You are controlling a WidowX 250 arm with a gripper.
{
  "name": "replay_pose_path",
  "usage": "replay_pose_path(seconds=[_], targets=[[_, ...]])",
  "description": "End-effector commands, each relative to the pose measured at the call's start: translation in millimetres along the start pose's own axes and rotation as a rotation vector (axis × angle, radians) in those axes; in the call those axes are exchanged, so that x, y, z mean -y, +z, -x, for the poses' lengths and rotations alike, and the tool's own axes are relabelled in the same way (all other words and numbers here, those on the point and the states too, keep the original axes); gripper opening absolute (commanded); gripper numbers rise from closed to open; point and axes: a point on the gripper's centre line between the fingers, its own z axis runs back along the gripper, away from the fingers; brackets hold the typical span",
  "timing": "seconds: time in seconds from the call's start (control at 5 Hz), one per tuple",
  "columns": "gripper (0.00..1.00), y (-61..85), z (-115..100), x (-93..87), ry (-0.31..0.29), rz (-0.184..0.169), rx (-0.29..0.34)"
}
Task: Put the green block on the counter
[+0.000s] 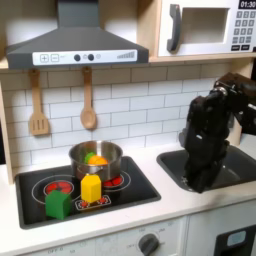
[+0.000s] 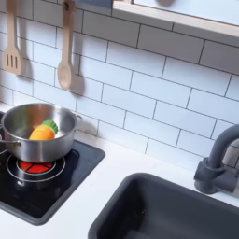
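The green block (image 1: 58, 204) sits on the front left of the black stovetop (image 1: 30, 205) in the first exterior view, beside a red burner. A taller yellow block (image 1: 91, 188) stands just to its right. My gripper (image 1: 202, 180) hangs at the end of the black arm over the dark sink (image 1: 235, 168), far to the right of the green block and touching nothing I can see. Its fingers blend into the dark arm, so I cannot make out the jaws. The white counter (image 1: 170, 200) (image 2: 117, 177) runs between the stovetop and the sink.
A steel pot (image 1: 95, 158) (image 2: 37, 135) holding orange and green toy food stands on the back burner. Wooden utensils (image 1: 88, 100) (image 2: 64, 58) hang on the tiled wall. A grey faucet (image 2: 219, 166) rises at the sink's (image 2: 177, 210) edge. A microwave (image 1: 205, 28) sits above.
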Motion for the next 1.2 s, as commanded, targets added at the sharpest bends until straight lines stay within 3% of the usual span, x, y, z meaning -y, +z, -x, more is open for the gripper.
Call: replay_pose_path(seconds=[0.0, 0.2, 0.6, 1.0], targets=[[1.00, 1.2, -12, -3.5, 0.024, 0.000, 0.016], [1.00, -2.6, -24, -8.1, 0.047, -0.007, 0.028], [1.00, -14.4, -61, -15.4, 0.082, -0.006, -0.023], [1.00, -19.2, -81, -26.3, 0.130, -0.019, -0.031]])
